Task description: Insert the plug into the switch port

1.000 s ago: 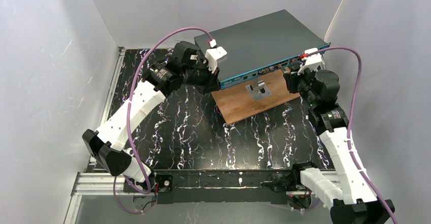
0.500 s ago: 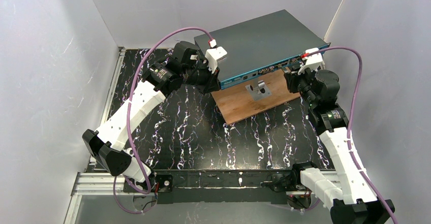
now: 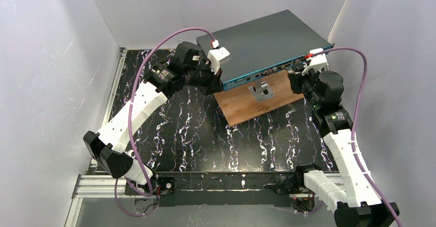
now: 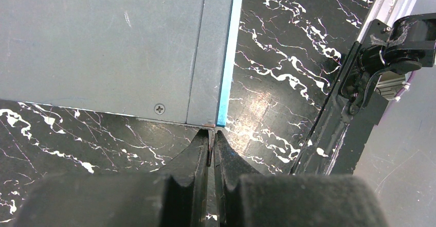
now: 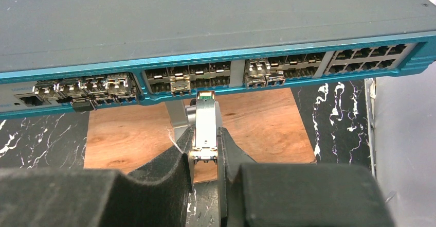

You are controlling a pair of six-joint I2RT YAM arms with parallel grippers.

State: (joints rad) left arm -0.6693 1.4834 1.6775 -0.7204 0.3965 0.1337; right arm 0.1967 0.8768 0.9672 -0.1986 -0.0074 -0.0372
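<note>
The switch (image 3: 262,41) is a flat dark grey box with a teal front strip (image 5: 205,57) of small sockets. Its front end rests on a wooden board. My right gripper (image 5: 205,134) is shut on the plug (image 5: 205,119), a slim silver module. The plug's green-edged tip sits just in front of and slightly below the middle group of ports (image 5: 187,75). My left gripper (image 4: 212,133) is shut with nothing in it. Its tips press against the switch's (image 4: 103,41) near left front corner, by the teal edge (image 4: 226,62).
A brown wooden board (image 3: 257,101) lies under the switch's front, with a small metal bracket (image 3: 261,90) on it just behind the plug. Purple cables (image 3: 360,83) arc from both wrists. White walls close in on both sides, and the table is black marbled (image 3: 205,134).
</note>
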